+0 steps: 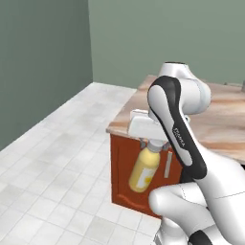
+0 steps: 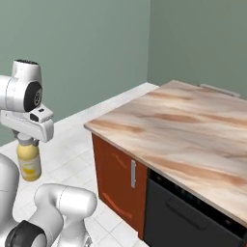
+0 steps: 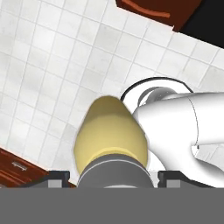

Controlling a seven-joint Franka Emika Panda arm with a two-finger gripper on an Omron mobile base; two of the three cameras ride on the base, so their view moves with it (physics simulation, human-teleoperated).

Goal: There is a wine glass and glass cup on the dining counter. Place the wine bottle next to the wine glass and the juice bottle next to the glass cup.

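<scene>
The juice bottle (image 1: 142,172), plump and yellow with a pale label, hangs by its cap from my gripper (image 1: 154,143), which is shut on it. It hangs over the tiled floor, just off the end of the dining counter (image 1: 220,125) and below the level of its marble top. In the right base view the juice bottle (image 2: 29,163) hangs under the gripper (image 2: 26,141), left of the dining counter (image 2: 183,125). The hand view looks straight down the juice bottle (image 3: 109,131) held in the gripper (image 3: 113,174). The wine glass, glass cup and wine bottle are out of view.
A red-brown cabinet door (image 2: 118,178) with a pale handle faces me under the counter, beside a dark appliance front (image 2: 193,217). White tiled floor (image 1: 52,158) spreads to the left, bounded by green walls (image 1: 43,57).
</scene>
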